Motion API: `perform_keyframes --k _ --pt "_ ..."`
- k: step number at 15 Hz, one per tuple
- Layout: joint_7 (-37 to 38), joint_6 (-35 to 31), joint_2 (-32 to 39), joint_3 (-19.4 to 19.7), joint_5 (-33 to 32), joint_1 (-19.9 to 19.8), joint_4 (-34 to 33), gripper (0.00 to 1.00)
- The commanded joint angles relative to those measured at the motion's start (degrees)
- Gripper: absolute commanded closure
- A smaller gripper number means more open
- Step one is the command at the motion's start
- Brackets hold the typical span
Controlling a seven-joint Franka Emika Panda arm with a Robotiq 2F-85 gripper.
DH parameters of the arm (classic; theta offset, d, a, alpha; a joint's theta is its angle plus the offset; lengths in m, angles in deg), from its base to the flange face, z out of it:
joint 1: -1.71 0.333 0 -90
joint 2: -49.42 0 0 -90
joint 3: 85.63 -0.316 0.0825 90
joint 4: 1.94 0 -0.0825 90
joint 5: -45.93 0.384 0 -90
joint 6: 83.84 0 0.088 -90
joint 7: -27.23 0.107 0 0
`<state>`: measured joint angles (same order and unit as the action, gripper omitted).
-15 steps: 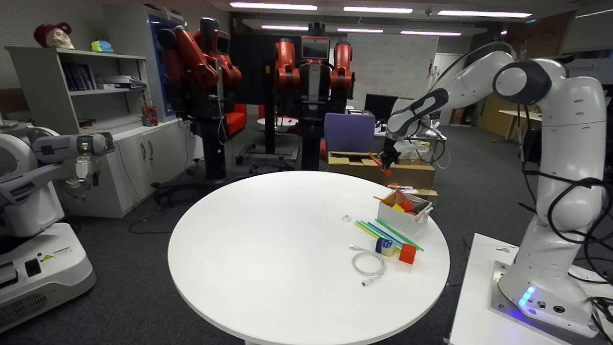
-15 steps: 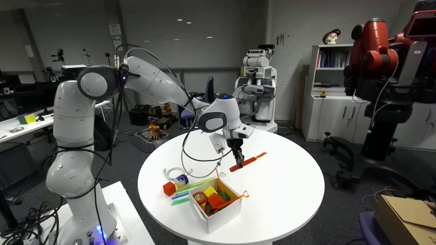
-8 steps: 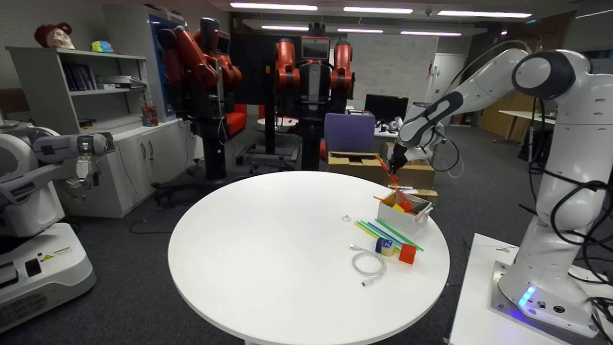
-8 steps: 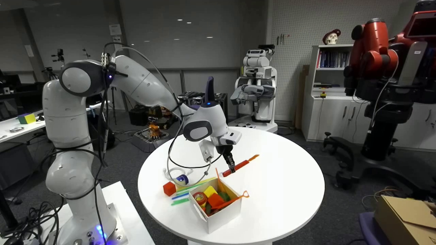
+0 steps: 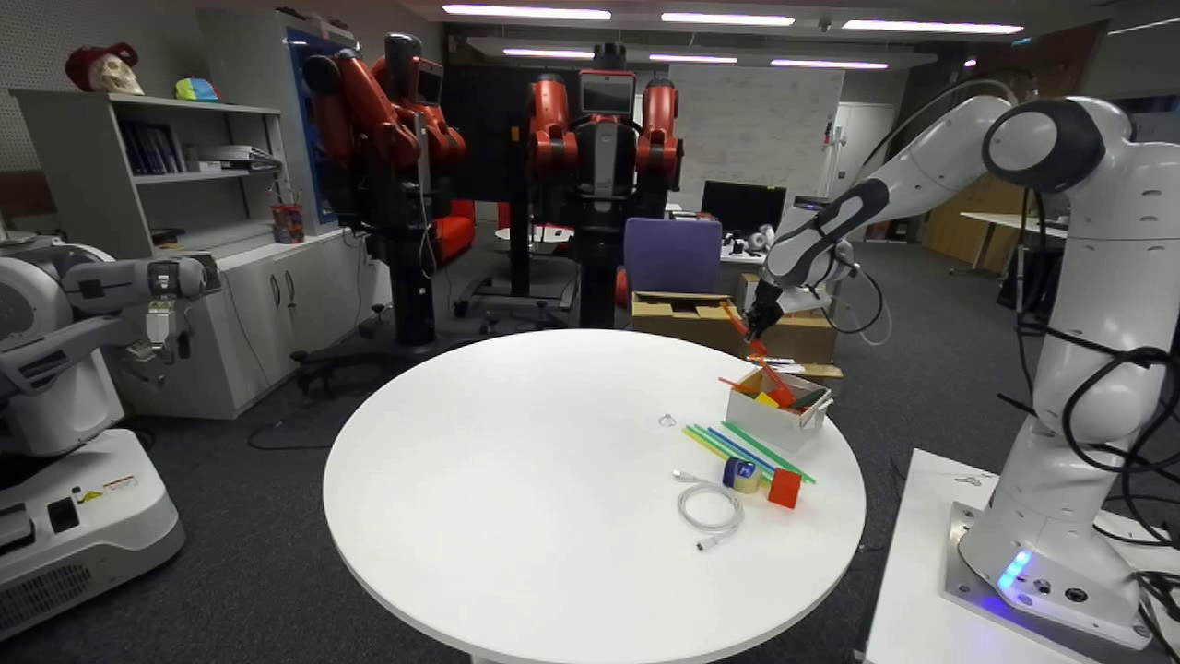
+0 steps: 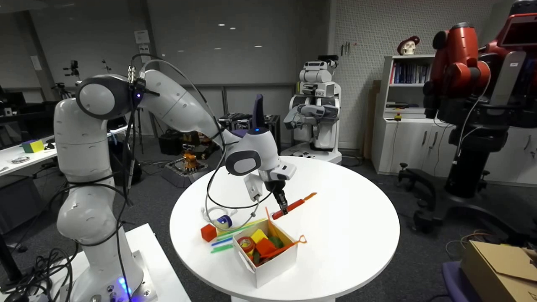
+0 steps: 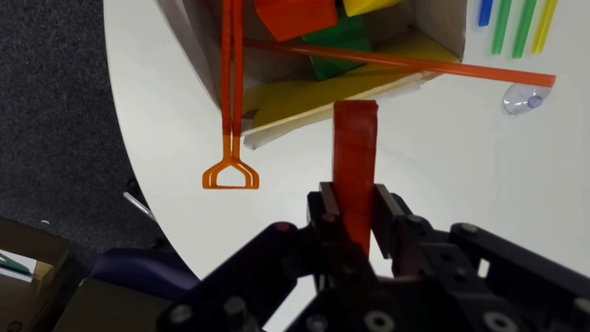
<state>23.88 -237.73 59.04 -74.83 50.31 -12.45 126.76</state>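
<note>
Above the round white counter [image 5: 516, 480], just beside the open white box [image 6: 275, 270], saw the pincer [image 7: 355, 198] pinching a red bar [image 7: 355, 147] from both long sides. Noted a narrower orange end on the bar, higher than the red end in both exterior views, with the red end turned toward the box. As for touching the box's contents or hanging just clear of them, could not tell. Found the box standing close to the counter's edge, holding a red block [image 7: 297, 18], a yellow block [image 7: 368, 5] and a green block [image 7: 345, 34], among other pieces too jumbled to name. Made out an orange loop handle [image 7: 230, 157] jutting over the rim, plus an orange stick [image 7: 461, 69] slanting out over another part of it, toward a clear suction cup [image 7: 525, 99] on the counter. Next to the box, counted four thin coloured sticks [image 7: 524, 27] lying side by side, yellow, green and blue. Nearer the counter's edge facing the arm's base [image 5: 1051, 581], spotted a red cube [image 5: 784, 489], just beside a blue-and-cream roll [image 5: 742, 475]; farther in from that edge, a coiled white cable [image 5: 719, 528]. Beyond the counter's rim, glimpsed a purple chair [image 5: 673, 254], two red robots [image 5: 604, 148] and, on top of a grey cabinet [image 5: 78, 175], a skull in a red cap [image 5: 112, 74].
</note>
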Motion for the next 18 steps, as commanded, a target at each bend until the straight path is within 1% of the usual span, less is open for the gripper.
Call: perform_keyframes --k 1,4,9,13,16,18 --pt "0.0 -1.0 -0.3 0.2 -1.6 0.9 1.9 0.94" --pt "0.7 0.4 -1.2 1.2 -4.5 1.3 3.6 0.94" --pt "0.2 -0.1 -4.1 3.0 -8.9 0.6 9.5 0.94" --pt "-0.7 -0.6 -5.8 3.3 -9.2 0.5 13.7 0.94" --pt "-1.2 -0.8 -6.7 2.8 -9.4 0.9 16.0 0.94" --pt "-0.2 -0.9 -6.7 3.0 -10.9 1.2 17.0 0.94"
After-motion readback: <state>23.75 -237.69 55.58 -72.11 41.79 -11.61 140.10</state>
